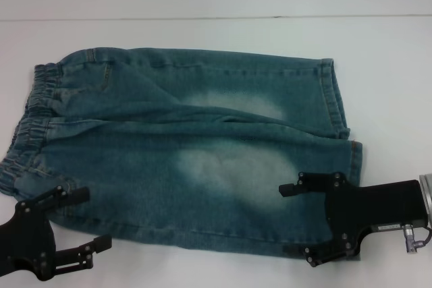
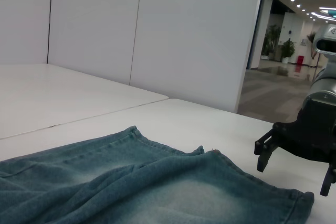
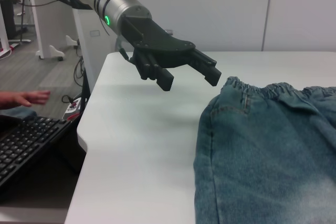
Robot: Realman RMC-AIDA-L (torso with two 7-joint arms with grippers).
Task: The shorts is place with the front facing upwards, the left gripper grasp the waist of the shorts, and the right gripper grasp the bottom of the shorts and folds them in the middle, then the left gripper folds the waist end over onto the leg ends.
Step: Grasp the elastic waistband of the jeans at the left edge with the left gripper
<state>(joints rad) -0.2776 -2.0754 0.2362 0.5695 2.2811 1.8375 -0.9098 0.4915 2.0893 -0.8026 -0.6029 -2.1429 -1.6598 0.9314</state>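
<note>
- Faded blue denim shorts with an elastic waistband (image 1: 182, 153): lying flat on the white counter (image 1: 216, 32), front up; waist toward the robot's left, leg hems toward its right; not yet folded.
- Left gripper (image 1: 84, 224), black: near the lower corner of the waistband, at the near edge of the cloth; jaws spread, holding nothing; seen from the right wrist view (image 3: 184, 72) it hovers above the counter, just off the waist.
- Right gripper (image 1: 297, 220), black: over the hem of the near leg; jaws spread, one finger above the denim, one at the near edge; nothing pinched yet.
- Step in hand, as judged: the approach to the first grasp; both arms positioned, neither closed.
- Next move calls for: each gripper to lower and close on the near edge, waist and hem alike, then carry it across to the far edge together.
- Surroundings: white partition wall (image 2: 157, 24) behind the counter; black keyboard (image 3: 26, 140) on a lower desk, and a person's hand (image 3: 26, 98) beside it, well apart from the work.
- Obstructions: none on the fold path.
</note>
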